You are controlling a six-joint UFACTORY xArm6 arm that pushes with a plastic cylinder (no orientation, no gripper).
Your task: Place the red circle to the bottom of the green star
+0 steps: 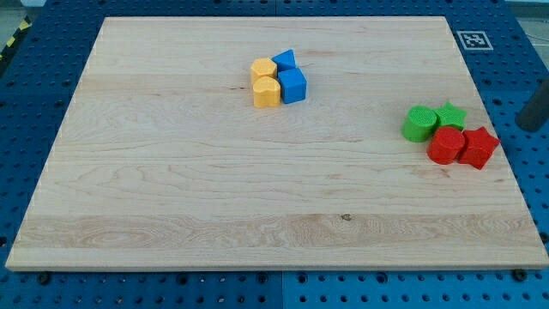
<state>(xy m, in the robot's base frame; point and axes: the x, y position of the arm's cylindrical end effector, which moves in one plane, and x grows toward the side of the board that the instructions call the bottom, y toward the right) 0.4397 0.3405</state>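
The red circle lies at the view's right, just below the green star and touching it. A green circle sits against the star's left side. A red star touches the red circle's right side. My tip shows as a dark blurred rod end at the view's right edge. It is off the board's right side, to the right of the red star and apart from all the blocks.
A cluster sits at the view's top centre: a yellow hexagon-like block, a yellow heart-like block, a blue triangle-like block and a blue cube. The wooden board lies on a blue perforated table.
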